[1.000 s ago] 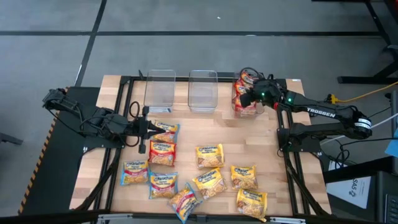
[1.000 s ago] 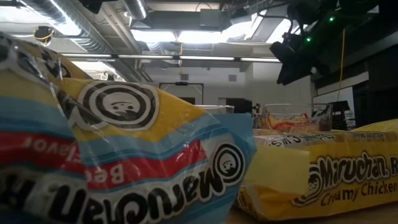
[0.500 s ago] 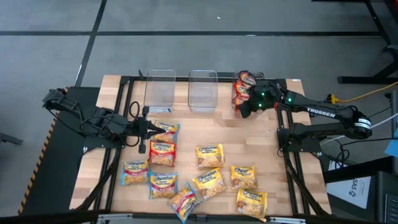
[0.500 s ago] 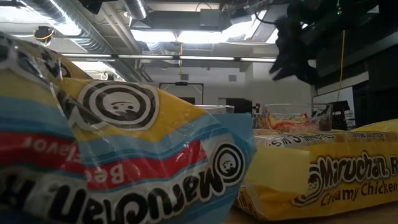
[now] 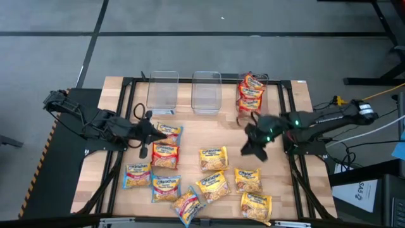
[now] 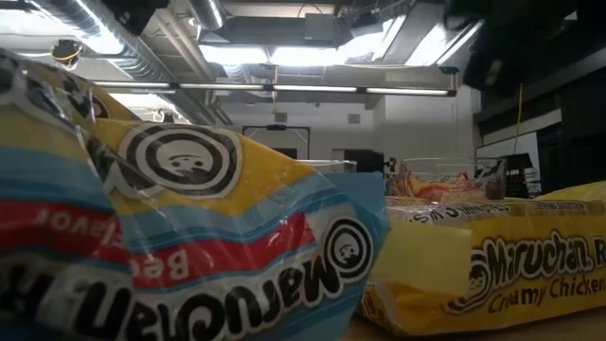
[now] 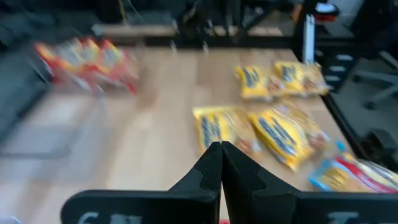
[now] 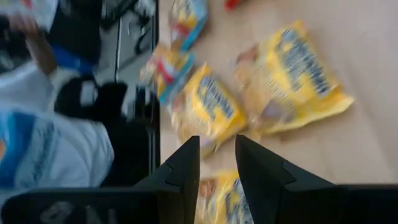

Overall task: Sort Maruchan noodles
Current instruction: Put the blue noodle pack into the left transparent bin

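Several Maruchan noodle packets lie flat on the wooden table: a blue-trimmed one (image 5: 168, 132), a red-trimmed one (image 5: 165, 154), yellow ones (image 5: 213, 158) (image 5: 248, 179), and others toward the near edge. Red packets (image 5: 250, 94) are stacked in the far-right bin. My left gripper (image 5: 154, 133) (image 7: 221, 152) is shut and holds nothing, hovering at the blue-trimmed packet's left edge. My right gripper (image 5: 249, 150) (image 8: 216, 158) is open with nothing between its fingers, above bare table right of the middle yellow packet. The low view shows a blue-trimmed packet (image 6: 189, 246) and a yellow one (image 6: 492, 275) close up.
Two clear bins (image 5: 162, 90) (image 5: 206, 90) stand in a row along the far edge, left of the bin with the red packets. Bare wood lies between the bins and the scattered packets. A person shows beyond the table in the right wrist view (image 8: 50, 143).
My right gripper has swung from above the far-right bin toward the table's near edge, now over the middle right of the table, turning as it went; its finger gap looks unchanged. The red packets stay in the bin.
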